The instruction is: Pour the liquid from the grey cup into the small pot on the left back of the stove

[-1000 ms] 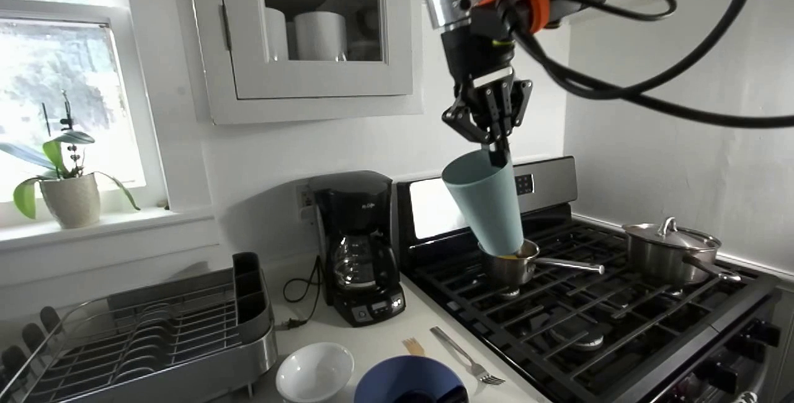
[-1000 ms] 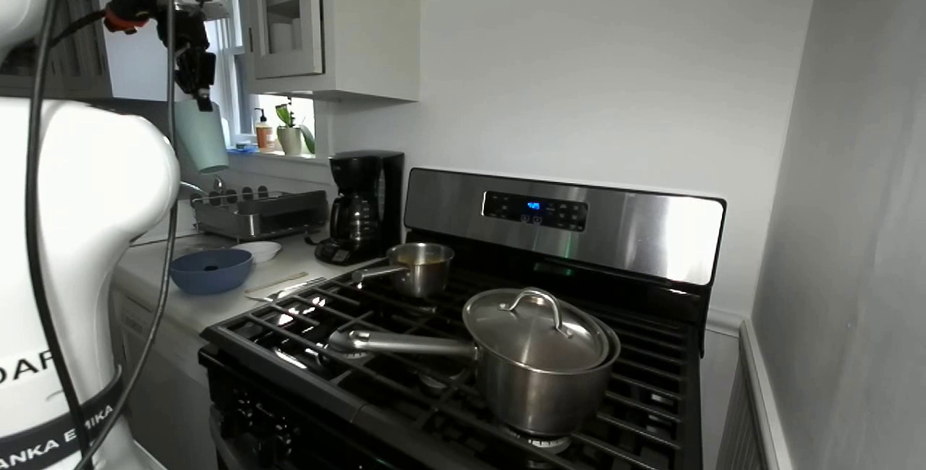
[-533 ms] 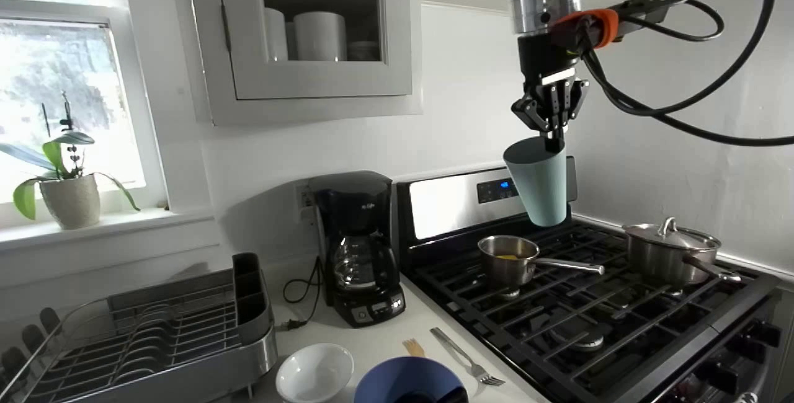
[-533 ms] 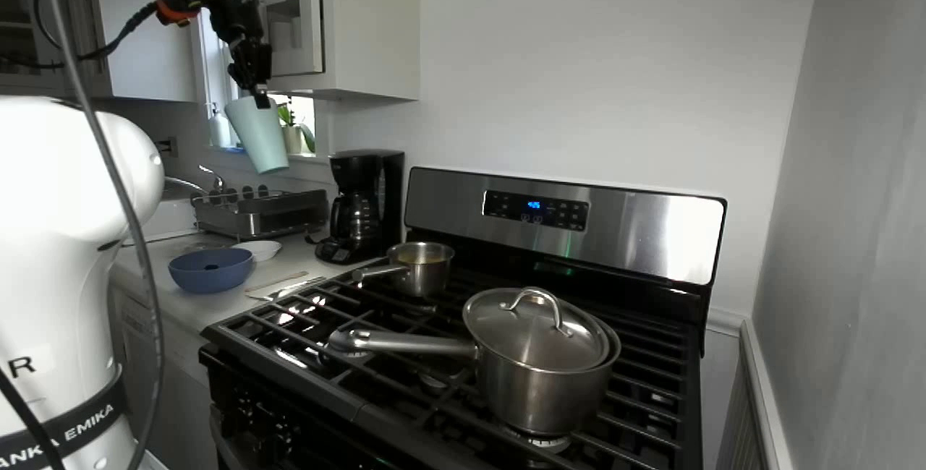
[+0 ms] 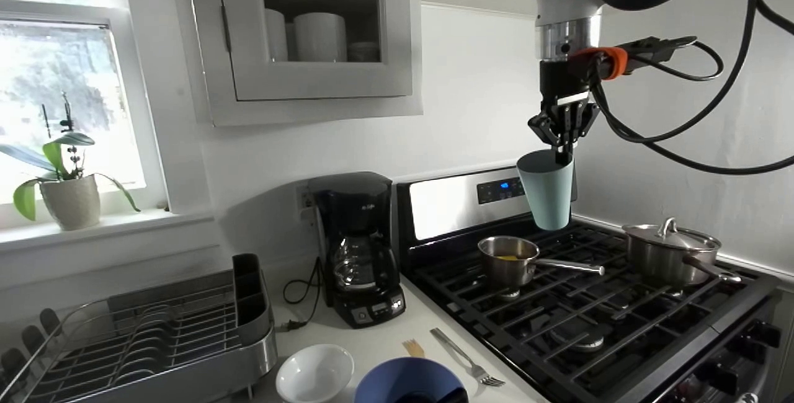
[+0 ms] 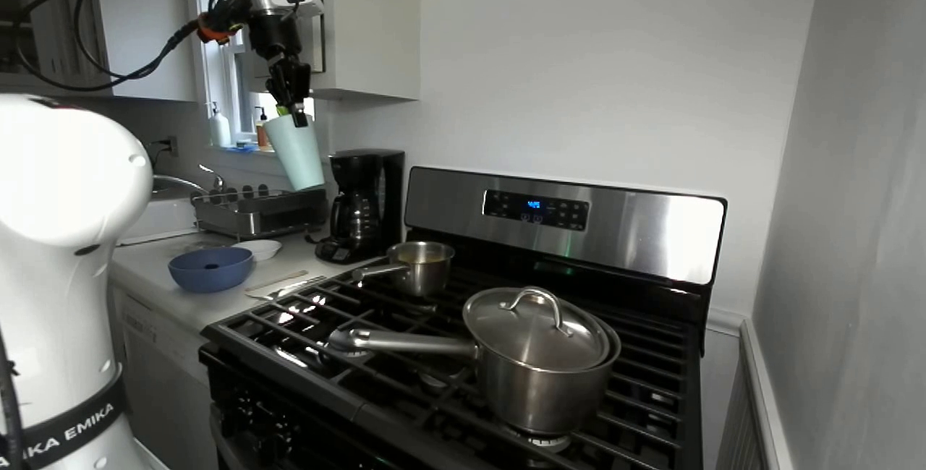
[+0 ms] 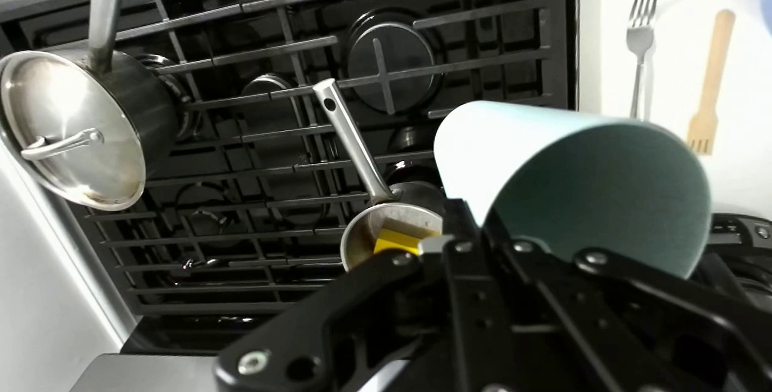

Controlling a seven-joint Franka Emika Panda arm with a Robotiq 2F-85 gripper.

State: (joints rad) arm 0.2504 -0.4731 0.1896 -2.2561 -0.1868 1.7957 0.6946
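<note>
The pale grey-green cup (image 5: 547, 195) hangs in the air, mouth up and slightly tilted; it also shows in an exterior view (image 6: 296, 159) and the wrist view (image 7: 482, 145). My gripper (image 5: 563, 154) is shut on its rim, one finger inside and one outside, as the wrist view (image 7: 477, 223) shows. The cup's inside is shaded there; I cannot make out liquid. The small pot (image 5: 508, 270) stands on the stove (image 5: 440, 211), lower than the cup; it shows too in an exterior view (image 6: 423, 276). In the wrist view the small pot (image 7: 416, 194) holds something yellow (image 7: 395, 240), partly hidden by my gripper.
A larger lidded pot (image 6: 539, 383) stands on the stove. A coffee maker (image 5: 356, 254) is on the counter beside the stove. A blue bowl (image 6: 210, 270), a white bowl (image 5: 315, 372), a fork (image 5: 462, 353) and a dish rack (image 5: 180, 335) are on the counter. A cabinet (image 5: 322, 84) hangs above.
My gripper and the held cup have moved right in both exterior views, lower over the last half second. The cup is less tilted. The pots have not moved.
</note>
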